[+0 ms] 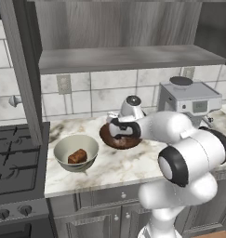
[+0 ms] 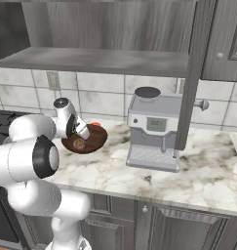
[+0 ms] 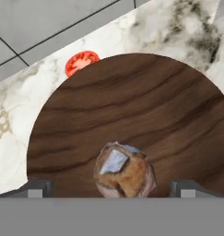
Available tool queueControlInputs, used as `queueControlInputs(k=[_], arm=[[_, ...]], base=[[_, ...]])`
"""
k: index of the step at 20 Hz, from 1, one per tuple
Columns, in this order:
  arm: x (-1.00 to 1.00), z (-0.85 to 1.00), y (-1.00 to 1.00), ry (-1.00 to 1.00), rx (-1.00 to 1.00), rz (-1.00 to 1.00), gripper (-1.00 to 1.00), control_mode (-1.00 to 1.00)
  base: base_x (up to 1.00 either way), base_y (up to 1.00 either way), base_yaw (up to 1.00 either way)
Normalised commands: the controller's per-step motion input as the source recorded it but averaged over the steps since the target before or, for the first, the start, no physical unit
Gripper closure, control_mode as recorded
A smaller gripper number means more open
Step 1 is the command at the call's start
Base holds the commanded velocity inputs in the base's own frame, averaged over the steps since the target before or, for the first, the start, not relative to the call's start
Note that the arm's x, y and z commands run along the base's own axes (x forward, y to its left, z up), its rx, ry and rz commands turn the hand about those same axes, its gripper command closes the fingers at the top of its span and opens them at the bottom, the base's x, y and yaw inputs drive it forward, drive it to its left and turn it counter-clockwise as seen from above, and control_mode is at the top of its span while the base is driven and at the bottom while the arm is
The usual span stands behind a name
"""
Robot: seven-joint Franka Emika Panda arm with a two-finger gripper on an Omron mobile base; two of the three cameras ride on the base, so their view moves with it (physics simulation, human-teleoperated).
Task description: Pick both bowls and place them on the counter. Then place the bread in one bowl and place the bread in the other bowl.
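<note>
Bread (image 3: 125,173) in wooden bowl (image 3: 132,106), between open gripper (image 3: 113,186) tips.

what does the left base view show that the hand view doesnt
Left base view alone: the cream bowl with a brown bread piece inside, the stove, the coffee machine and the shelf. Hand view alone: a tomato lying beyond the wooden bowl. Both: the wooden bowl, the bread in that bowl and the marble counter.

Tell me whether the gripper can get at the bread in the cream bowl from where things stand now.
Probably yes. The bread lies uncovered in the cream bowl, with bare counter between it and the wooden bowl, where the open gripper hangs. Nothing stands between them.
</note>
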Motion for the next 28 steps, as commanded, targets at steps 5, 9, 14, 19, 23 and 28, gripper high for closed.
queueControlInputs(k=[5, 9, 14, 19, 23, 28], arm=[[-0.40, 0.36, 0.00, -0.15, -0.02, 0.08, -1.00, -1.00], [-0.48, 0.40, 0.00, -0.08, -0.02, 0.06, -1.00, -1.00], [-0.54, 0.47, 0.00, -0.01, -0.04, 0.03, -1.00, -1.00], [-0.56, 0.49, 0.00, 0.00, -0.07, 0.06, -1.00, -1.00], [-0.59, 0.43, 0.00, 0.00, -0.12, 0.08, -1.00, -1.00], [-0.70, 0.30, -0.03, -0.03, -0.11, 0.11, -1.00, -1.00]], base=[[0.00, 0.00, 0.00], [0.00, 0.00, 0.00], [0.00, 0.00, 0.00], [0.00, 0.00, 0.00], [0.00, 0.00, 0.00], [0.00, 0.00, 0.00]])
